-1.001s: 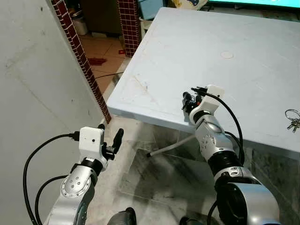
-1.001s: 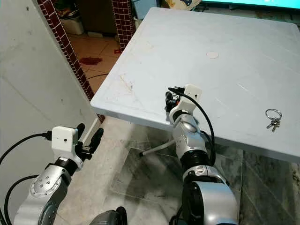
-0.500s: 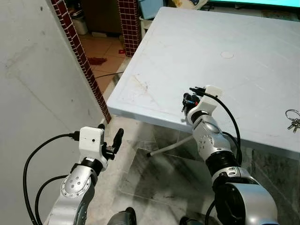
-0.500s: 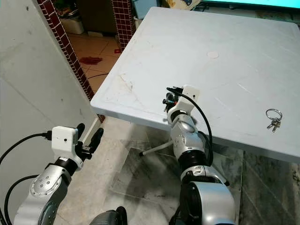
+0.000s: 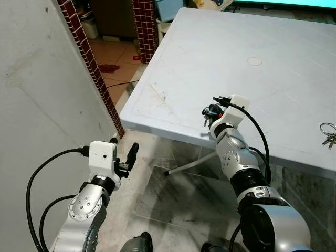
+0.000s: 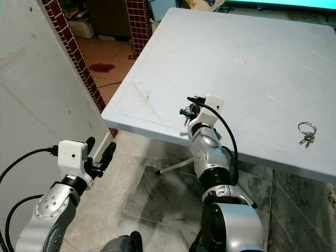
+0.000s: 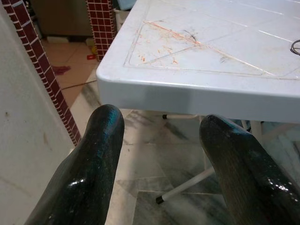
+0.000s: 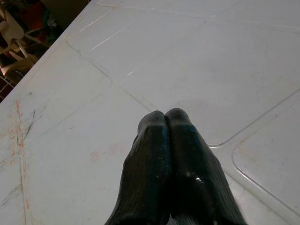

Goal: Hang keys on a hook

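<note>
Right gripper [image 8: 166, 123]: fingers pressed together, empty; holds its place over pale grey plastic table [image 5: 273, 89].
Silver key ring [image 6: 306, 132]: on table, well right of right gripper; unapproached.
Left gripper [image 7: 161, 154]: wide apart, empty, beside table.

A lived-in home is what gets suggested here, probably a back room or utility corner. A big white plastic table [image 5: 273, 79] with scuffed, stained panels is set on a marble-look tiled floor [image 5: 173, 194]. A plain grey plastered wall [image 5: 37, 105] is edged by a pillar clad in small dark-red tiles [image 5: 92, 68] (a second one [image 5: 144, 26] is seen further back). Beyond them, terracotta floor tiles [image 5: 118, 55] and household clutter can be made out, with a cable [image 5: 123, 83] trailed across the floor.
</note>
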`<state>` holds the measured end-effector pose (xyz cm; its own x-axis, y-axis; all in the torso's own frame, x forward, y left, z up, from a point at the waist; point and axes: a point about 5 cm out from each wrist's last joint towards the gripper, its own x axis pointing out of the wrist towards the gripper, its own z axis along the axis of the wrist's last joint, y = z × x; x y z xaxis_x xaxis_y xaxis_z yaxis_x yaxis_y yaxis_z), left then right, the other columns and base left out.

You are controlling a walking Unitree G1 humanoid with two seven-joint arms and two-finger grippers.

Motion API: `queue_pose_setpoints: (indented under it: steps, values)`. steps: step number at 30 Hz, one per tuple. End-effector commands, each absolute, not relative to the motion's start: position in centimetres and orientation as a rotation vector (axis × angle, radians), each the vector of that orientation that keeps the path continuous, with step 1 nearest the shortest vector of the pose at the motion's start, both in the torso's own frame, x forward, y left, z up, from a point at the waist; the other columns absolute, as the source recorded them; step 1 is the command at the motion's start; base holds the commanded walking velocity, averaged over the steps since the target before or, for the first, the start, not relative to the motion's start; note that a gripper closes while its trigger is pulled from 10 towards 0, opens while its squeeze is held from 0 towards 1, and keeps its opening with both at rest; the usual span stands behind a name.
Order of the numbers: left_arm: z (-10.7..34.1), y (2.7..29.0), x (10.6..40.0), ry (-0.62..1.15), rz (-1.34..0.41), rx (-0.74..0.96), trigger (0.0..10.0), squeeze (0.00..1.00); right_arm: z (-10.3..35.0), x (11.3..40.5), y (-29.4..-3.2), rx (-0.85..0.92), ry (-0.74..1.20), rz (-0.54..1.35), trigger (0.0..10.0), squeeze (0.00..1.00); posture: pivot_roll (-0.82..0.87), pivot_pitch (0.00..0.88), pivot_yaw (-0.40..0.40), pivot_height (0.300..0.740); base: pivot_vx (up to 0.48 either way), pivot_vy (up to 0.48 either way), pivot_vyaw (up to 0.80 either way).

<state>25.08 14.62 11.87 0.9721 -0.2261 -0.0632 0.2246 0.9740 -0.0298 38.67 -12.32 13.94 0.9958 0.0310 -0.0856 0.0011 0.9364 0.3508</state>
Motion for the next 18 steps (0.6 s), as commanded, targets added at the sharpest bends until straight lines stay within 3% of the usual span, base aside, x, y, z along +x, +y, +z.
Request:
queue_pose_setpoints:
  steps: [1, 10, 11, 12, 13, 14, 16, 18]
  values:
    - [11.9, 14.8, 25.0, 0.068, -0.219, -0.007, 10.0, 0.00, 13.2, 38.4, -12.5, 0.363, 0.117, -0.002, 0.0, 0.00, 0.16, 0.182, 0.073, 0.740, 0.000, 0.000, 0.00]
    - [11.9, 14.8, 25.2, 0.068, -0.219, -0.006, 10.0, 0.00, 13.3, 38.5, -12.8, 0.358, 0.117, -0.012, 0.1, 0.00, 0.16, 0.175, 0.071, 0.740, 0.000, 0.000, 0.00]
    - [11.9, 14.8, 25.2, 0.066, -0.218, -0.004, 10.0, 0.00, 13.7, 38.6, -12.7, 0.333, 0.092, 0.003, 2.3, 0.00, 0.16, 0.174, 0.071, 0.740, 0.000, 0.000, 0.00]
    - [11.9, 14.8, 25.2, 0.066, -0.218, -0.004, 10.0, 0.00, 13.7, 38.6, -12.7, 0.333, 0.092, 0.003, 2.3, 0.00, 0.16, 0.174, 0.071, 0.740, 0.000, 0.000, 0.00]
    - [11.9, 14.8, 25.2, 0.064, -0.216, -0.004, 10.0, 0.00, 14.5, 38.7, -12.5, 0.281, 0.044, 0.026, 3.3, 0.00, 0.16, 0.169, 0.069, 0.740, 0.000, 0.000, 0.00]
    - [11.9, 14.8, 25.3, 0.063, -0.215, -0.004, 10.0, 0.00, 14.8, 38.7, -12.4, 0.268, 0.024, 0.034, 3.3, 0.00, 0.16, 0.165, 0.068, 0.740, 0.000, 0.000, 0.00]
    - [12.0, 14.8, 25.4, 0.060, -0.212, -0.004, 10.0, 0.00, 15.7, 38.7, -12.3, 0.226, -0.033, 0.042, 4.8, 0.00, 0.16, 0.162, 0.066, 0.740, 0.000, 0.000, 0.00]
    - [12.0, 14.7, 25.5, 0.055, -0.208, -0.003, 10.0, 0.00, 16.9, 38.6, -12.2, 0.171, -0.105, 0.058, 8.5, 0.00, 0.15, 0.157, 0.063, 0.740, 0.000, 0.000, 0.00]
